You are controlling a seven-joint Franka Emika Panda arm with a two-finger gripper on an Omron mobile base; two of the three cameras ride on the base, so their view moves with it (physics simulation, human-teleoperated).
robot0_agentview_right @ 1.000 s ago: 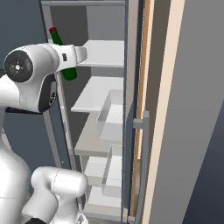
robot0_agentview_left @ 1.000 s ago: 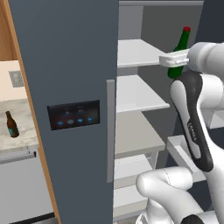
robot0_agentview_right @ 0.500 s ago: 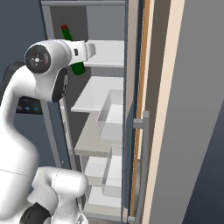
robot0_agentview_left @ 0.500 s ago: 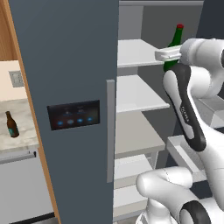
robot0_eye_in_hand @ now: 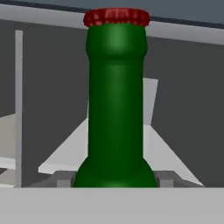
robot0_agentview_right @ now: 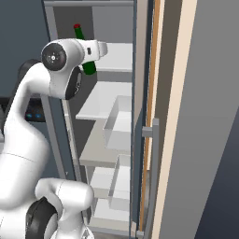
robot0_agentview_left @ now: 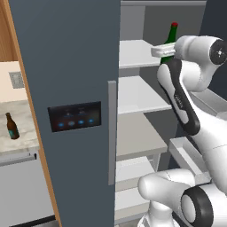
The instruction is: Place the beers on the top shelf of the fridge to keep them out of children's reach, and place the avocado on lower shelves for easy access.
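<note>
My gripper is shut on the green beer, an upright bottle with a red cap. It holds the bottle inside the open fridge, in front of the top shelf. The right base view shows the same green beer in my gripper beside the top shelf. Up close, the green beer rises between the jaws, and its base is hidden. The brown beer stands on the counter at the far left. Lower shelves are bare. The avocado is out of view.
The fridge door with its grey bar handle and black panel stands shut on the left. On the right are white door bins and another handle. A marble counter lies left of the fridge.
My arm has carried the green beer up and deeper into the fridge, from in front of the shelves to nearer the top shelf. The grip has stayed shut.
</note>
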